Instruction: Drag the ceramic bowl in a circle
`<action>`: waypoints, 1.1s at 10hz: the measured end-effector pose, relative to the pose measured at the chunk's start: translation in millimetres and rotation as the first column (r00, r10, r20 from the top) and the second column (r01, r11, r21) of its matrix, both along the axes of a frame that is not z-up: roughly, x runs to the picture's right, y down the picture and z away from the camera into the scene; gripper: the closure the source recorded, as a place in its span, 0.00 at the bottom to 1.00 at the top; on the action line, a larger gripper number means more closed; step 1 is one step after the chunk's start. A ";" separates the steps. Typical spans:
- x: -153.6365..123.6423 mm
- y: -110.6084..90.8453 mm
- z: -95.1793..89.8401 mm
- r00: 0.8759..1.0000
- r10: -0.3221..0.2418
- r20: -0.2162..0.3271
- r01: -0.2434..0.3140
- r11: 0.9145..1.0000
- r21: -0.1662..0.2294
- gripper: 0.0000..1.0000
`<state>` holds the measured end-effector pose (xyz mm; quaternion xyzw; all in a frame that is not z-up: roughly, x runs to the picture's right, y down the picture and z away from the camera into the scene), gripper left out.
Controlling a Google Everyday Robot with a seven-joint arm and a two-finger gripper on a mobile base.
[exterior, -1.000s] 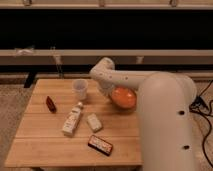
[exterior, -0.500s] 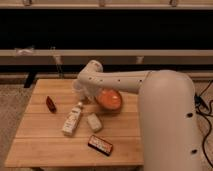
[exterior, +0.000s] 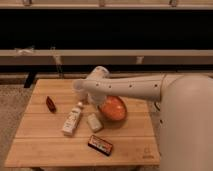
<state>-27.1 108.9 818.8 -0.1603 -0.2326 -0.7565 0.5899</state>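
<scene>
Bowl work looks part way done, as far as you can judge. The bowl is up above the surface, a bit right of the middle. The pincer is at the bowl's left edge, under the long white arm. You cannot tell if the pincer is holding the rim (the arm hides that part). You also cannot see how much of the circle is made, so count the loop as left to finish.

Now count with me:
- one bowl
- one cup, half behind the arm
- one white bottle
- one small white block
- one dark red thing
- one dark packet
</scene>
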 end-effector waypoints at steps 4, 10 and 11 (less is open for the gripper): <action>74.4 -6.7 22.5 0.992 0.037 -0.120 -0.039 0.999 -0.015 1.00; 86.4 -48.8 69.7 0.996 -0.013 -0.091 0.016 0.999 0.038 1.00; 71.2 -58.4 76.1 0.997 -0.022 -0.067 0.025 0.998 0.052 1.00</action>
